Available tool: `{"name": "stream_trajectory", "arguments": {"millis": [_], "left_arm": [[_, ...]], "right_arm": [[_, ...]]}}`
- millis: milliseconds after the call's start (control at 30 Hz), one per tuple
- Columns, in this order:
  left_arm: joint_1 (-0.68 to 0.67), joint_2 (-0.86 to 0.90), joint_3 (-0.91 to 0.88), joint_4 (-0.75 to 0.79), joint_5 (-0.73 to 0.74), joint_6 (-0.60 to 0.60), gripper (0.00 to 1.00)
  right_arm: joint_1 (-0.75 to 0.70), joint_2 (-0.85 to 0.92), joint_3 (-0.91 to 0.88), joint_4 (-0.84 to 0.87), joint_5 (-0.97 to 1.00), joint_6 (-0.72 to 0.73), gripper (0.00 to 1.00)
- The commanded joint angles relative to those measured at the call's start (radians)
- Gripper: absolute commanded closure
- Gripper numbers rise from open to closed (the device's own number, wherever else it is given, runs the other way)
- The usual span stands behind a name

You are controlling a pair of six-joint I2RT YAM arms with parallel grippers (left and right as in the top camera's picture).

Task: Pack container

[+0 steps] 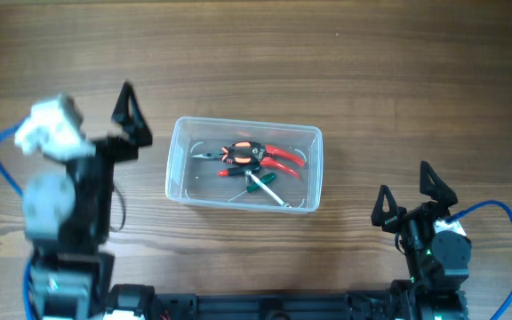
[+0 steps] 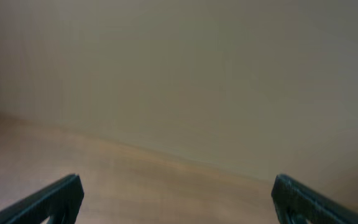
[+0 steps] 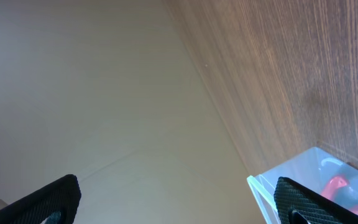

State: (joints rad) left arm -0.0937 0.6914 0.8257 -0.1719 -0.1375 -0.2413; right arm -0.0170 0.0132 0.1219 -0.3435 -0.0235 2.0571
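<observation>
A brown wood-grain worktop (image 1: 345,62) fills the overhead view. The two robot arms stand at its near edge. The left arm (image 1: 60,204) is grey and black with a white block at its top and a blue cable (image 1: 3,164) looping beside it. It is raised and reaches up beside the left end of the container. The smaller right arm (image 1: 438,249) sits low at the near right corner, with its own blue cable (image 1: 505,218) curving around it.

The container (image 1: 178,169), a clear, shallow rectangular tub with rounded corners, rests near the middle of the worktop, between the arms and apart from both. Inside it lie red-handled pliers (image 1: 265,154) with a black and orange joint. Just in front of them, a green-handled tool (image 1: 258,183) with a thin metal shaft lies angled toward the near left corner; it looks like a screwdriver.

The left hand (image 2: 178,193) is spread wide, its two dark fingertips at the bottom corners of its own camera view, with nothing between them. The right hand (image 1: 409,197) is also spread wide and holds nothing. Its camera catches one corner of the container and a bit of red handle.
</observation>
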Motion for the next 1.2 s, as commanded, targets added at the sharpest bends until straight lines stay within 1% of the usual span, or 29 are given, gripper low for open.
{"name": "stream_trajectory", "arguments": {"millis": [0,133,200,233,433,633,800,1167], "left_arm": [[0.058,-0.198,-0.269,0.026,-0.012,0.009,0.00],[0.071,-0.406,-0.536,0.027,-0.013,0.009,0.00],[0.071,-0.466,-0.617,0.027,-0.012,0.008,0.00],[0.071,-0.506,-0.664,0.027,-0.010,-0.029,0.00],[0.071,-0.570,-0.776,0.026,-0.009,-0.040,0.00],[0.071,-0.599,-0.783,0.031,-0.009,-0.040,0.00],[0.071,-0.689,-0.783,0.032,-0.010,-0.040,0.00],[0.071,-0.685,-0.783,0.031,-0.010,-0.040,0.00]], "right_arm": [[-0.005,-0.010,0.000,0.001,-0.003,0.014,0.00],[-0.005,-0.010,0.000,0.001,-0.003,0.014,0.00],[-0.005,-0.010,0.000,0.001,-0.003,0.014,0.00],[-0.005,-0.010,0.000,0.001,-0.003,0.014,0.00],[-0.005,-0.010,0.000,0.001,-0.003,0.014,0.00],[-0.005,-0.010,0.000,0.001,-0.003,0.014,0.00],[-0.005,-0.010,0.000,0.001,-0.003,0.014,0.00],[-0.005,-0.010,0.000,0.001,-0.003,0.014,0.00]]}}
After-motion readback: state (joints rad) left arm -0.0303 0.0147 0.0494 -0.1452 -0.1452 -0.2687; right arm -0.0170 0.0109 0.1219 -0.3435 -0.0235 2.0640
